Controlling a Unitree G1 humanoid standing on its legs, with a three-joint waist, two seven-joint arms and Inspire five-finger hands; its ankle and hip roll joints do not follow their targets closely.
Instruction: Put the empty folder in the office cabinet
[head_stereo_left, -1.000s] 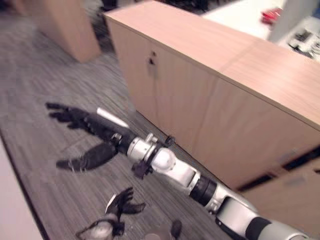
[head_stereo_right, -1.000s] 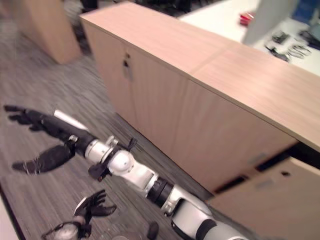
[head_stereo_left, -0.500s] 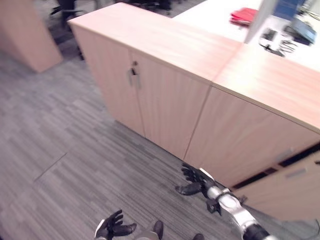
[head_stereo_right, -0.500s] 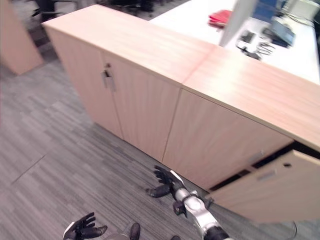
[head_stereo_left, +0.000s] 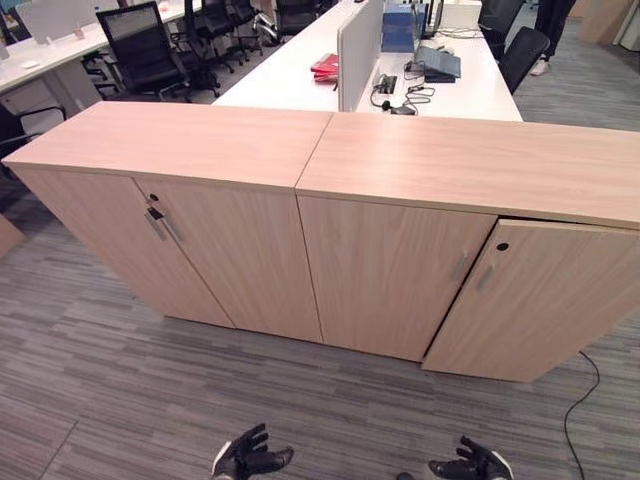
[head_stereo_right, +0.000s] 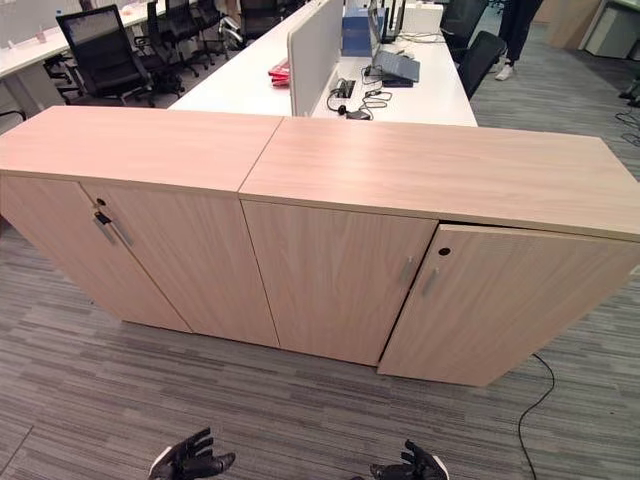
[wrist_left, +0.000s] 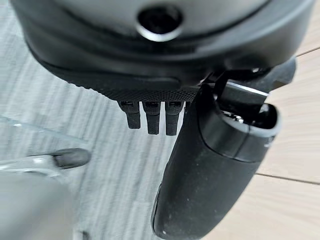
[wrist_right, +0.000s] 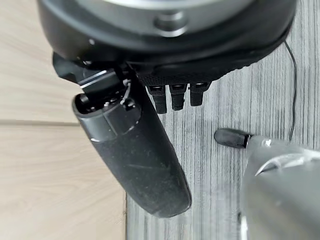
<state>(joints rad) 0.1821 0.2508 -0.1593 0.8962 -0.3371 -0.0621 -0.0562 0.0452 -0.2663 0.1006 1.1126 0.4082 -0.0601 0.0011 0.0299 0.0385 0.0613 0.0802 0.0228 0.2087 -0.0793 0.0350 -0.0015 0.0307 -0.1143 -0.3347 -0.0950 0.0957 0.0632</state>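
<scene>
Left hand (head_stereo_left: 247, 460): low at the near edge of the head views, over the grey carpet (head_stereo_left: 120, 390); fingers spread and relaxed, holding nothing. In its wrist view the fingers (wrist_left: 152, 116) pointed straight down toward the carpet and the thumb (wrist_left: 205, 170) stood apart from them.

Right hand (head_stereo_left: 470, 465): also low at the near edge, well apart from the left hand; fingers loose, nothing in it. Its wrist view showed the fingers (wrist_right: 172, 97) straight and the thumb (wrist_right: 135, 155) clear of them, with light wood panelling beside the hand.

Office cabinet (head_stereo_left: 400, 270): long, low, light wood unit standing across the carpet ahead of both hands, well apart from them. Top bare.

Right-end door (head_stereo_left: 530, 300): stood ajar, swung out a little from the cabinet front. The interior could not be seen.

Other doors: shut; the left pair carried a key in the lock (head_stereo_left: 153, 212).

Folder: no folder in either hand or on the cabinet. A red flat item (head_stereo_left: 325, 67) lay on the white desk (head_stereo_left: 290, 75) behind the cabinet; could not tell whether it was the folder.

Behind: divider screen (head_stereo_left: 358, 45) along the desk, cables and small gear (head_stereo_left: 400, 90) past it, black office chairs (head_stereo_left: 150, 50) at far left.
</scene>
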